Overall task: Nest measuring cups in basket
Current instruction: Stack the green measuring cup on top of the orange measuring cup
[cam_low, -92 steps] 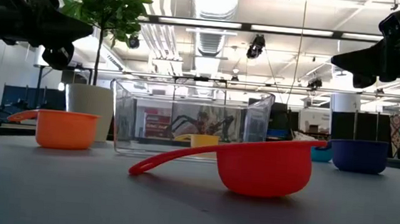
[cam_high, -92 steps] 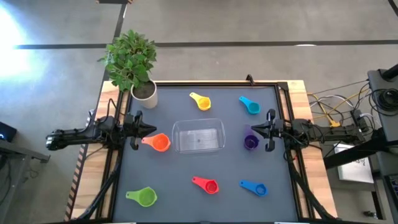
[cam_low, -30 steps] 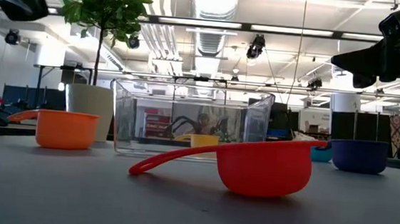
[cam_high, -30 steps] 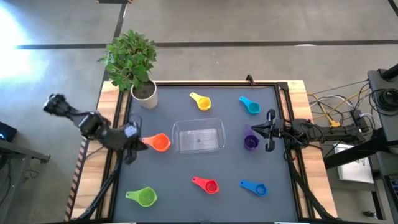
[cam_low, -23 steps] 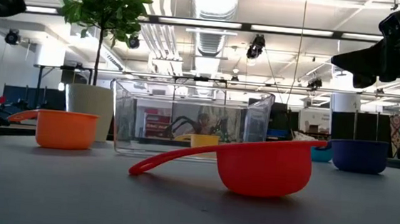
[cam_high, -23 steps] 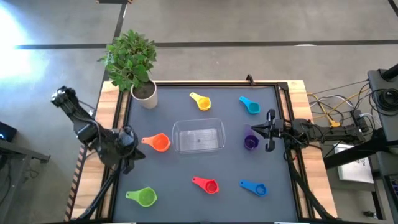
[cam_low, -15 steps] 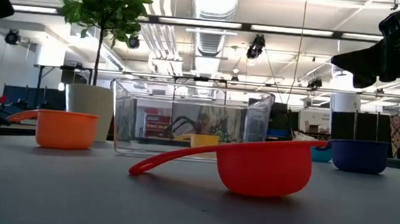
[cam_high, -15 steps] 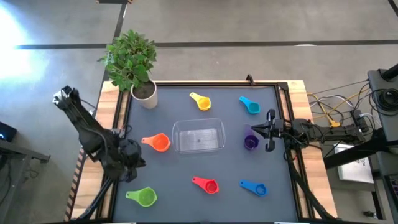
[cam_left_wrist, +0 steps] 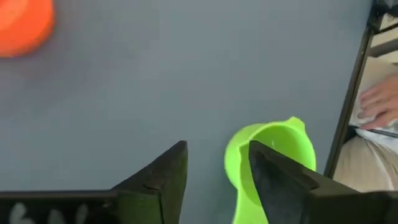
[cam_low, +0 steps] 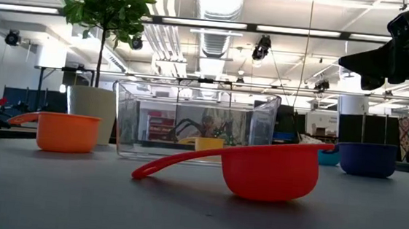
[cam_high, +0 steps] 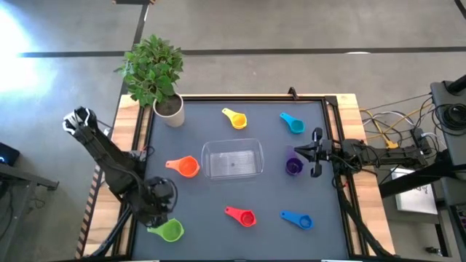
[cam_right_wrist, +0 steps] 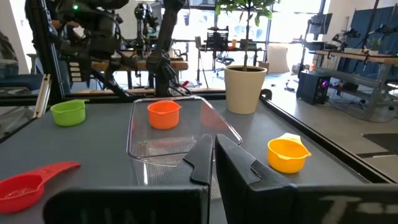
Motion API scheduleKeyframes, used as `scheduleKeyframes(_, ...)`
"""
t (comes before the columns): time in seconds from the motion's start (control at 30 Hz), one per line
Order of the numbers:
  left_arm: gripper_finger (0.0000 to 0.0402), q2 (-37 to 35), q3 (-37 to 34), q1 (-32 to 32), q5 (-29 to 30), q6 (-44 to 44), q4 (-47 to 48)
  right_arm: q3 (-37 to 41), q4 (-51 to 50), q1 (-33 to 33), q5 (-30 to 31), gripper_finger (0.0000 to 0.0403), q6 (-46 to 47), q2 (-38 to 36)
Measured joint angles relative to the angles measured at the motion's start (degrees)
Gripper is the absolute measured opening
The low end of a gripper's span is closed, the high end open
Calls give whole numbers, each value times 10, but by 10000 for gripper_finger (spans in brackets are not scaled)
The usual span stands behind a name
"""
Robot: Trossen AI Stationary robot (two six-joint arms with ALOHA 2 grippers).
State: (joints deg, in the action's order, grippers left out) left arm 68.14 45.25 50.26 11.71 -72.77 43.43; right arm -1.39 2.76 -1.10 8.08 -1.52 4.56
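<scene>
Hovering over the green measuring cup (cam_high: 170,231) at the table's near-left corner, the left gripper (cam_high: 156,206) has its fingers parted, empty; next it must lower and pinch the rim, the clear basket (cam_high: 232,159) waiting mid-table; right gripper (cam_high: 315,152) clenched, idle

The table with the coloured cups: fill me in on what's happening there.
The left hand hangs open over the green cup at the table's near left corner, not gripping it. The right hand waits shut beside the purple cup. The clear basket in the middle holds nothing; the orange cup, yellow cup, light blue cup, red cup and blue cup lie around it.
</scene>
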Motion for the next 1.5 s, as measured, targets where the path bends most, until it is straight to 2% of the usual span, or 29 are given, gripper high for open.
scheduleKeyframes(0.27, 215, 80, 0, 1, -56, -21, -72, 0, 0, 0, 0, 9, 0, 0)
scheduleKeyframes(0.43, 238, 121, 0, 2, -103, -33, -76, 0, 0, 0, 0, 9, 0, 0)
scheduleKeyframes(0.83, 237, 168, 0, 3, -125, -30, -74, 0, 0, 0, 0, 9, 0, 0)
scheduleKeyframes(0.93, 222, 169, 0, 3, -124, -23, -74, 0, 0, 0, 0, 9, 0, 0)
scheduleKeyframes(1.03, 191, 169, 0, 3, -124, -17, -74, 0, 0, 0, 0, 9, 0, 0)
scheduleKeyframes(1.13, 143, 170, 0, 3, -124, -9, -74, 0, 0, 0, 0, 9, 0, 0)
scheduleKeyframes(1.33, 21, 170, 0, 3, -122, 16, -76, 0, 0, 0, 0, 9, 0, 0)
scheduleKeyframes(1.5, 11, 170, 0, 3, -111, 33, -78, 0, 0, 0, 0, 9, 0, 0)
